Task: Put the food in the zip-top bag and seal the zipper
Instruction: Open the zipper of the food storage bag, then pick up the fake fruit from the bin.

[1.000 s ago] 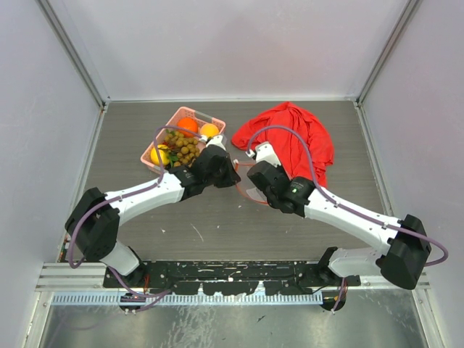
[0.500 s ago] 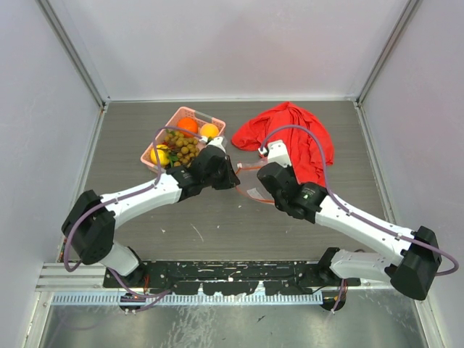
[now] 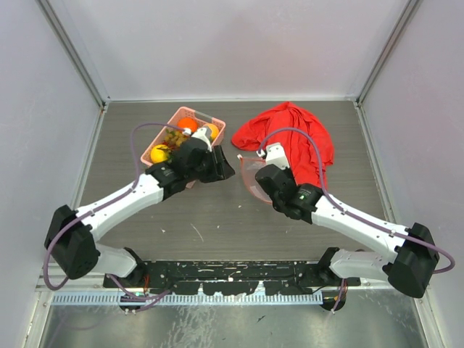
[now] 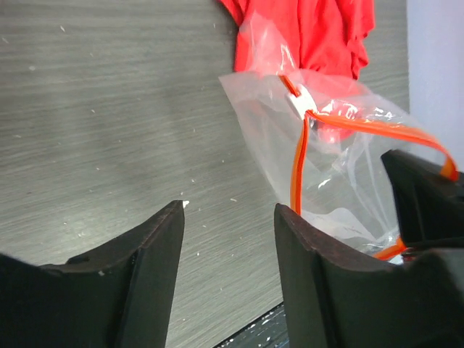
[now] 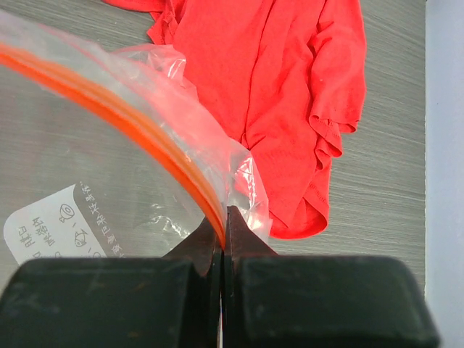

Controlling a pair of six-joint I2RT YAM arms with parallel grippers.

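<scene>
Left pincer has let go, jaws parted; right pincer pinches the one zip-top bag.

Bright, even overhead light, soft shadows, glints on the zip-top bag, near fingers slightly soft.

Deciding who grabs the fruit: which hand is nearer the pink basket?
Left. The left hand, open, sits beside the pink basket; the right hand is farther right, shut on the zip-top bag by the red cloth.
</scene>
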